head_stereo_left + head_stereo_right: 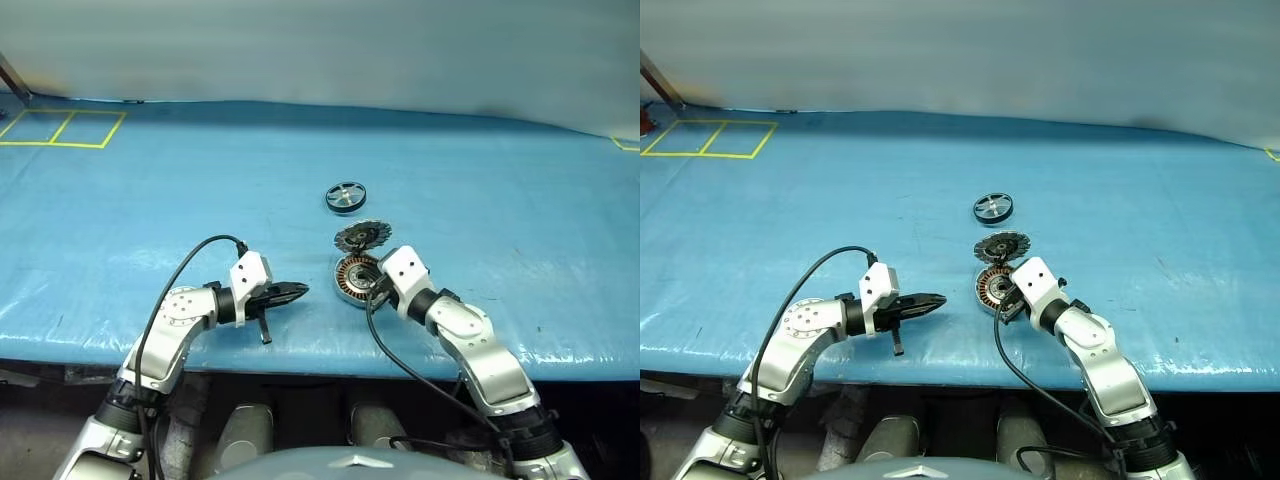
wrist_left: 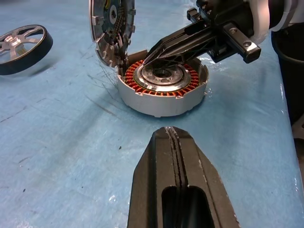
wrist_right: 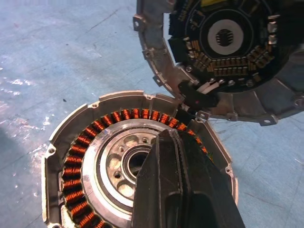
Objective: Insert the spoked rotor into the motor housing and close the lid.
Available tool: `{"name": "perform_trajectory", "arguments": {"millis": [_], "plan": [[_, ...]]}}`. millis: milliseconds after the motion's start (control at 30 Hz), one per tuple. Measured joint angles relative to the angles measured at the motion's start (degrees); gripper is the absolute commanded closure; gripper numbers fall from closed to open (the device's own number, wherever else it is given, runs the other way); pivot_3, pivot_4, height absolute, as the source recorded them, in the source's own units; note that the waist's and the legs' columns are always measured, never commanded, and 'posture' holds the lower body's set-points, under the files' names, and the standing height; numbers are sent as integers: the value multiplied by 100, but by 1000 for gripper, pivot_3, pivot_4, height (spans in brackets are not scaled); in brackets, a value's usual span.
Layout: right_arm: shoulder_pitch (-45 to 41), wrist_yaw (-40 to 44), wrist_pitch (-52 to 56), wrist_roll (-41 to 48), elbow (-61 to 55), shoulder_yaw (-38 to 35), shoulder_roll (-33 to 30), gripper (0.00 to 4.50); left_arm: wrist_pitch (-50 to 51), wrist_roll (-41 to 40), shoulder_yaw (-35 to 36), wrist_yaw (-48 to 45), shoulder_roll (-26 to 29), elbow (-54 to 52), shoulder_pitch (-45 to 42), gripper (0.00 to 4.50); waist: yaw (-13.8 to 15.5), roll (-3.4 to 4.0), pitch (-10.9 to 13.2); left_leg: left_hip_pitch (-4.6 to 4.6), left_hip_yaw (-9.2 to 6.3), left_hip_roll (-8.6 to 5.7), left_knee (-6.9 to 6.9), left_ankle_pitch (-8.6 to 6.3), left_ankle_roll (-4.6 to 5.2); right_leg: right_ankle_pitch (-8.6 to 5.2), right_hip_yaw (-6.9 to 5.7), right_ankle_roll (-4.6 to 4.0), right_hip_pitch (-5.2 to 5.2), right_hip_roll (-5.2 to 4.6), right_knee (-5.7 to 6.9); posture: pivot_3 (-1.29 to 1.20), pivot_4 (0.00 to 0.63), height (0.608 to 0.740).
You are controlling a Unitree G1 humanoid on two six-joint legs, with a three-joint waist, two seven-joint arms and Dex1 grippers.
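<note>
The motor housing, a silver can with copper windings, lies on the blue table near the front edge. Its lid stands tilted up at the housing's far rim, inner side facing me, and touches that rim. The spoked rotor lies flat on the table beyond them, apart from both. My right gripper is shut with nothing between its fingers, its tip over the housing's dark centre. My left gripper is shut and empty, level just above the table to the left of the housing, pointing at it.
The table is covered in a blue sheet with its front edge close under both arms. Yellow tape squares mark the far left corner. Black cables loop from both wrists.
</note>
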Motion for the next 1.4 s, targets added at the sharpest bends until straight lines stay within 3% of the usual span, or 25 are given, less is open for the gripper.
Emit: {"name": "perform_trajectory", "arguments": {"millis": [300, 633, 1067, 1400], "plan": [[194, -17, -212, -36, -22, 52, 184, 4472, 45, -30, -116, -48, 135, -243, 123, 4500, -32, -1, -4, 11, 1, 7, -2, 1, -1, -24, 1, -15, 5, 6, 3, 0, 150, 740], [286, 143, -61, 842, -337, -389, 523, 4472, 63, -240, -41, -34, 20, -243, 69, 4500, -23, 4, 1, -1, 0, 0, -14, 1, -2, -9, 3, 9, -9, 1, 1, 0, 150, 740], [162, 24, -66, 50, -147, 194, 167, 4472, 240, -236, -82, 213, -31, -373, 63, 4500, -20, 3, -1, 2, 1, 2, -19, 3, -4, -12, 2, 6, -8, 2, 1, 0, 150, 740], [404, 133, 65, 284, -454, 11, 152, 4472, 445, -651, 803, 826, -167, -265, -139, 4500, -16, 3, 0, 0, -2, 1, -19, 3, -4, -12, 0, 7, -9, 2, 0, 0, 150, 740]]}}
